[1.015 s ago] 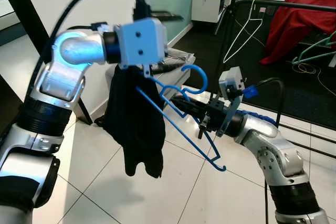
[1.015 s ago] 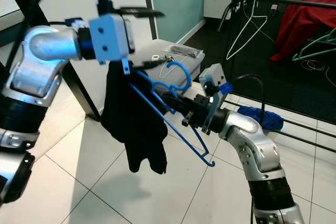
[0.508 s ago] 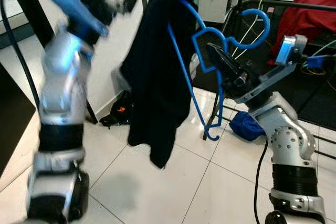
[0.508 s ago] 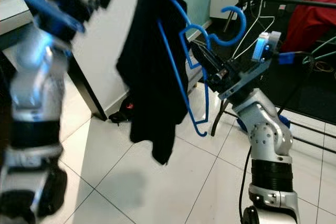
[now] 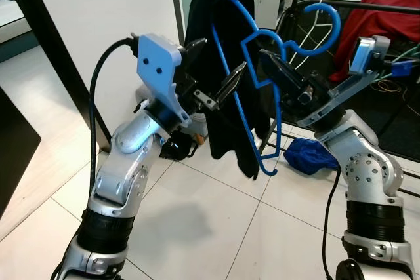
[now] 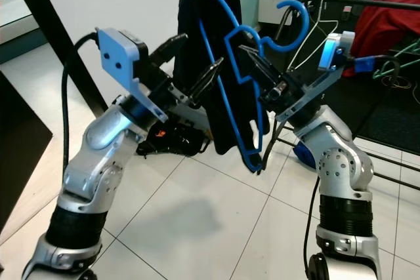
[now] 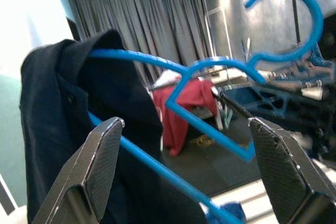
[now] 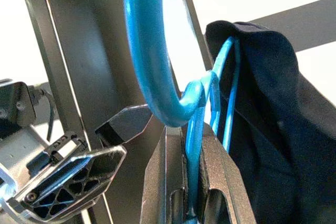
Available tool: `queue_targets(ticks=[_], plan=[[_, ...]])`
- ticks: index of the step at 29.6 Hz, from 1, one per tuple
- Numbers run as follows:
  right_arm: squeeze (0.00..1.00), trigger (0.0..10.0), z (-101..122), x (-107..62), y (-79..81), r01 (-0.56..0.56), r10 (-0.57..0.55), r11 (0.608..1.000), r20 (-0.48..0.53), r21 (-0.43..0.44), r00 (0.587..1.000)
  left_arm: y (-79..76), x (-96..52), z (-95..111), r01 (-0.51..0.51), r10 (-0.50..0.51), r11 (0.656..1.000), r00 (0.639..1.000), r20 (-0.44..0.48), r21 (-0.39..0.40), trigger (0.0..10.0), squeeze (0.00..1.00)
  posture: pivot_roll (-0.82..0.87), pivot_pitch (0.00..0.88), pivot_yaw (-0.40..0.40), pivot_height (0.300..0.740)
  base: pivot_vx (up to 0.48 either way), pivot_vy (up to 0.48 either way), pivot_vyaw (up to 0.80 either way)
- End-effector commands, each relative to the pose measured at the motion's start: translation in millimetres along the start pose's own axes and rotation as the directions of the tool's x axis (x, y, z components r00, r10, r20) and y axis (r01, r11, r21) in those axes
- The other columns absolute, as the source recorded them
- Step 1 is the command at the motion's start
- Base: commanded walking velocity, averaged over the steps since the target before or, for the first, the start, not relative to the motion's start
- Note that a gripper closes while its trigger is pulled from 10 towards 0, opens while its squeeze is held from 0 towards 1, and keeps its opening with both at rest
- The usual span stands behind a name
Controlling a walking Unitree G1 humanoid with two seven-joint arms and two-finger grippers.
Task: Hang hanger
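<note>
Likely a home bedroom: clothes rail point(image 5: 367, 7), curtains point(image 7: 152, 30), tiled floor point(image 5: 216, 221).

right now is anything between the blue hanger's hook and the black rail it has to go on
Nothing visible. The blue hanger, held in the right gripper, has its hook still well short of the black rail.
</note>
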State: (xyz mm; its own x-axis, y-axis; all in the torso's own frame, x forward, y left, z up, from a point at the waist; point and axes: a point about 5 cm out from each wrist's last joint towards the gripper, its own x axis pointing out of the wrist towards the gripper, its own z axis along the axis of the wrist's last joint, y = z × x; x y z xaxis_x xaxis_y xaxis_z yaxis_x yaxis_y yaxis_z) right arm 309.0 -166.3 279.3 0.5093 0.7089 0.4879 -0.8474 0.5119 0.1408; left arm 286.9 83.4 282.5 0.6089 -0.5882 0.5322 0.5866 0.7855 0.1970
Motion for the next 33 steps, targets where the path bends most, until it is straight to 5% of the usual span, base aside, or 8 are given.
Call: queue_targets(ticks=[1,17,33], plan=[[0.0,10.0,2,5.3,9.2,-0.062,0.062,0.998,0.004,-0.019,0.998,0.1,-3.1,-1,0.002,-0.002,1.0,1.0,-0.022,0.001,10.0,0.0,-0.09,0.054,0.061,0.74,0.0,0.0,0.0],[0.0,10.0,24,6.5,17.4,-0.186,0.185,0.982,-0.016,-0.035,0.983,-18.1,-16.9,-13,0.044,-0.049,0.998,0.992,-0.116,-0.041,10.0,0.0,-0.09,0.06,0.051,0.74,0.0,0.0,0.0],[0.0,10.0,43,17.1,34.6,-0.34,0.34,0.94,0.0,-0.028,0.941,-18.8,-17.8,-16,0.011,-0.014,1.0,0.989,-0.149,-0.025,10.0,0.0,-0.09,0.058,0.042,0.74,0.0,0.0,0.0]])
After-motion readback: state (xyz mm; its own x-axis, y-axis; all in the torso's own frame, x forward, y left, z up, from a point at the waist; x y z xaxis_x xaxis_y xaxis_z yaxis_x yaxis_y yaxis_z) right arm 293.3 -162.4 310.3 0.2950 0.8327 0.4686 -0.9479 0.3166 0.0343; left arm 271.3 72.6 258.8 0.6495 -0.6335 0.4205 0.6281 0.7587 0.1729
